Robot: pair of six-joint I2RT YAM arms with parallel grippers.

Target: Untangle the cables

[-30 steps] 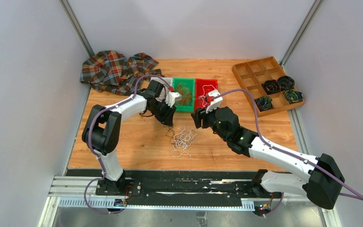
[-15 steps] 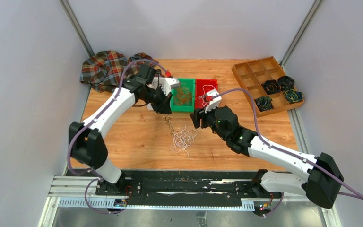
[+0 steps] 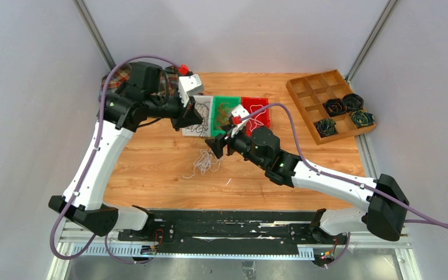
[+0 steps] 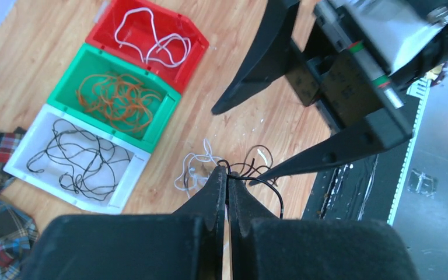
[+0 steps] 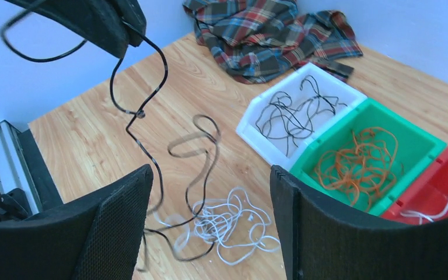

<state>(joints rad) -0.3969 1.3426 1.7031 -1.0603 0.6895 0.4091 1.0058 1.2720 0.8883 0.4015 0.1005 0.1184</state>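
Note:
The bunch of cables point(image 3: 205, 163) lies on the wooden table, mostly white loops with black strands; it shows in the left wrist view point(image 4: 195, 172) and the right wrist view point(image 5: 233, 224). My left gripper point(image 3: 197, 121) is raised above the bins and shut point(image 4: 227, 172) on a black cable point(image 5: 154, 76) that hangs down in loops into the bunch. It also shows at the top left of the right wrist view point(image 5: 125, 26). My right gripper point(image 3: 219, 147) is open and empty point(image 5: 210, 172), hovering just right of the bunch, fingers either side of the hanging black cable.
Three bins stand behind the bunch: white point(image 4: 129, 182) with black cables, green point(image 4: 164, 119) with orange-brown ones, red point(image 4: 193, 63) with white ones. A plaid cloth point(image 3: 134, 81) lies back left. A wooden compartment tray point(image 3: 309, 87) with dark coils point(image 3: 341, 106) sits back right.
My left gripper has risen and swung back-left, drawing the black cable up out of the bunch. The bunch slid left. My right gripper moved left towards it.

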